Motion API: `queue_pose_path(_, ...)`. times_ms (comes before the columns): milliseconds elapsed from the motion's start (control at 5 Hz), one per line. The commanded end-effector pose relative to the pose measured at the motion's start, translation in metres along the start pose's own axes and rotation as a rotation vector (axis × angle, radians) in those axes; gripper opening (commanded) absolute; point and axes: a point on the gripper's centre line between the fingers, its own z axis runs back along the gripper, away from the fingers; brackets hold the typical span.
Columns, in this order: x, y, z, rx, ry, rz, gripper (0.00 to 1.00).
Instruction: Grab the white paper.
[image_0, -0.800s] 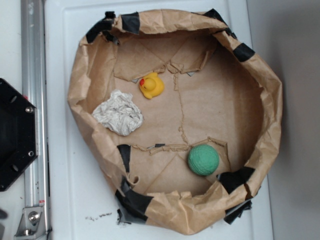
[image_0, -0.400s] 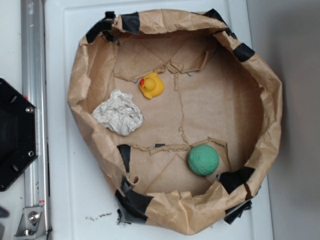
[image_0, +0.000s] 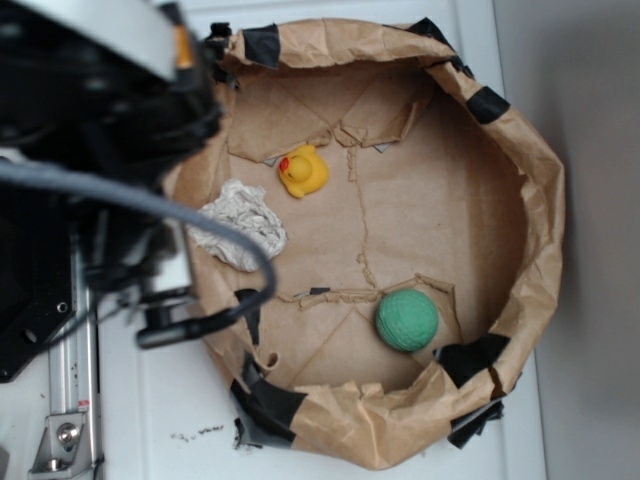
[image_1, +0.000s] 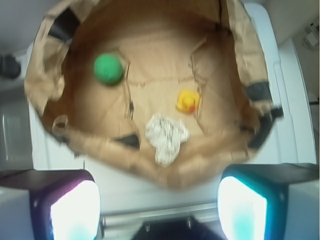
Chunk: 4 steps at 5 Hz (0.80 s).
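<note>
Wrist view shows the gripper (image_1: 159, 200) spread wide, its two fingers (image_1: 75, 207) at the lower corners of the picture with a broad gap between them and nothing held or touched. Straight ahead of that gap, beyond the near brown paper wall (image_1: 175, 172), lies the white paper (image_1: 166, 136), a crumpled lumpy wad on the floor of the paper-lined enclosure, close against the near wall. Just beyond it and slightly toward the right finger sits a yellow rubber duck (image_1: 187, 101). Farther off, toward the left finger's side, rests a green ball (image_1: 108, 69), well apart from the wad.

From the exterior camera the robot arm (image_0: 95, 150) appears as a dark, blurred mass with a cable (image_0: 150, 200) looping over the enclosure's rim; the gripper itself cannot be made out there. The white paper (image_0: 245, 225) is partly covered by the arm and cable, with the duck (image_0: 303, 170) just beside it and the green ball (image_0: 406, 320) across the floor.
</note>
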Motion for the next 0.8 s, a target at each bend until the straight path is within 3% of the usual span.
queue_pose_path(0, 0.028, 0.007, -0.049, -0.032, 0.037, -0.026, 1.0)
queue_pose_path(200, 0.032, 0.005, -0.1, -0.025, 0.124, -0.038, 1.0)
queue_pose_path(400, 0.033, 0.001, -0.134, 0.003, 0.181, -0.074, 1.0)
queue_pose_path(600, 0.024, -0.006, -0.158, 0.032, 0.278, -0.118, 1.0)
